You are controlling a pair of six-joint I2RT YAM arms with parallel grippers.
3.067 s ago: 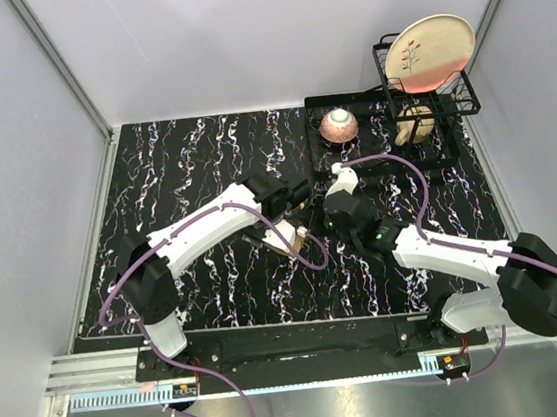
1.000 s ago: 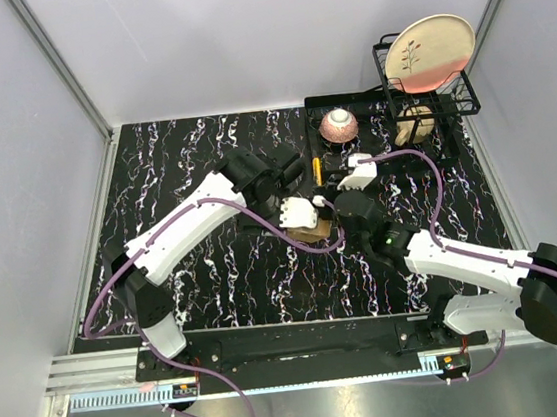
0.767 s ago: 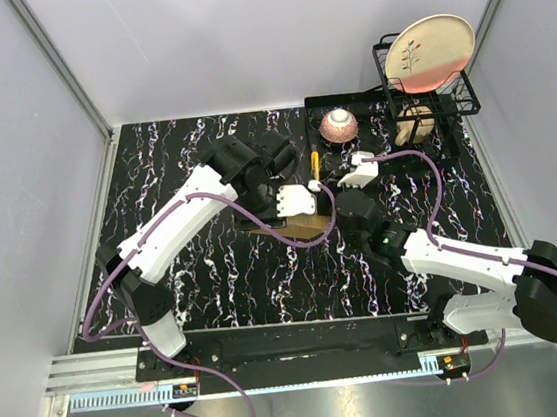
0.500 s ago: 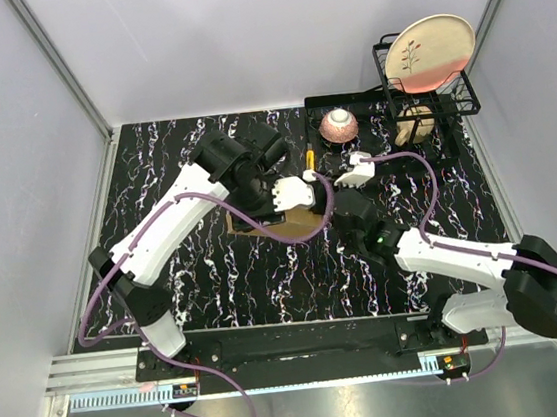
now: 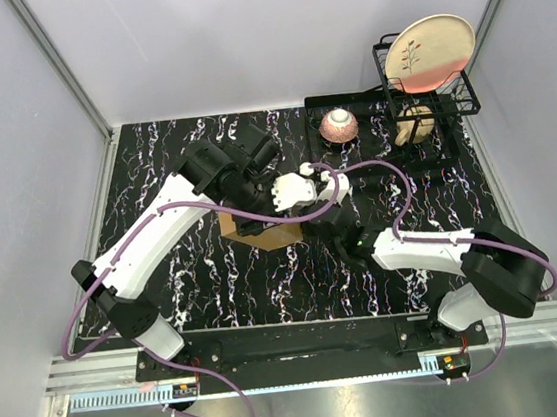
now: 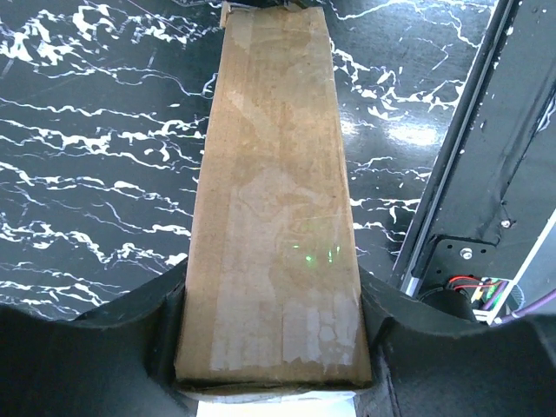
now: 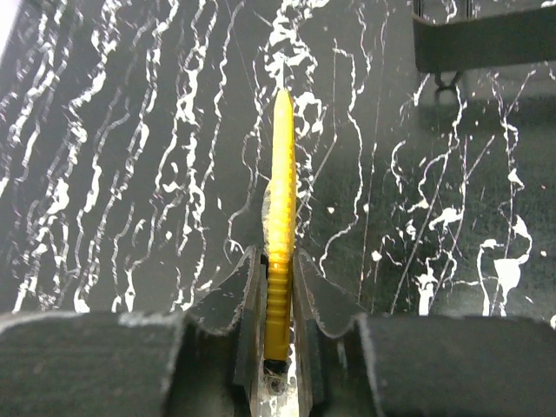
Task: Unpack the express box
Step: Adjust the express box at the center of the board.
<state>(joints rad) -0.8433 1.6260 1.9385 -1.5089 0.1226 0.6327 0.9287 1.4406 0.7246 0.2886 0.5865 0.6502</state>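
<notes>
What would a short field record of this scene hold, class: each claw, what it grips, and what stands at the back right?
left claw: shut on the express box, gripped across its width
right claw: shut on the yellow utility knife, tip pointing away from the claw
express box: brown cardboard, over the marbled table
back right: pink bowl; plate upright in the dish rack

A black tabletop point(image 5: 171, 150), veined all over with white and pale purple streaks, is spreading out beneath the right gripper point(image 7: 278, 258). A black rectangular tray point(image 5: 346, 97) is lying flat on it, ahead of that gripper and off to its right. In the right wrist view, the tray's edge is showing as a dark bar there.
</notes>
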